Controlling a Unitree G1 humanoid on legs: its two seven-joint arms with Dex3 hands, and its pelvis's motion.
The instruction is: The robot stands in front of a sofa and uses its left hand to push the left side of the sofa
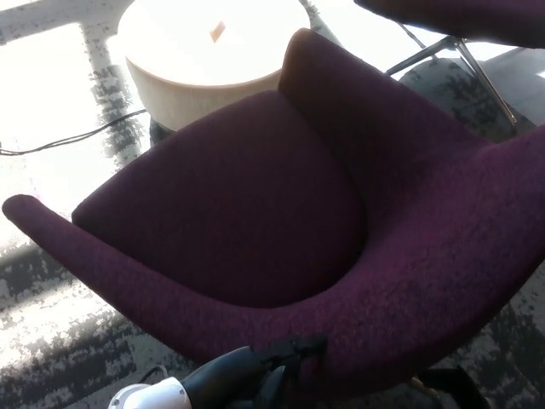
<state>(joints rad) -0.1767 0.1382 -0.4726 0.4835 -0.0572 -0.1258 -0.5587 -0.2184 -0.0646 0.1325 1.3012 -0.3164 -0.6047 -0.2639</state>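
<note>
Pushing the purple sofa (255,204) with the left hand (277,362).

Black fingers (298,348) are pressing on the sofa's near rim at its lower edge, gripping nothing; whether they are spread or curled is unclear. The sofa is filling the carpet (51,341) before a round table (204,60). Next move probably calls for steady forward pressure.

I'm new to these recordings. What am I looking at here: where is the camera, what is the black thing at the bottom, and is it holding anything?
The camera sits on a humanoid robot's head, looking down. The big purple seat is the sofa. The black shape at the bottom is the robot's left hand, on a white-cuffed arm, pressed against the sofa's outer shell. It grips nothing; it only pushes. The right hand is out of view. Behind stands a round pale table, and a cable lies on the patterned floor.
</note>
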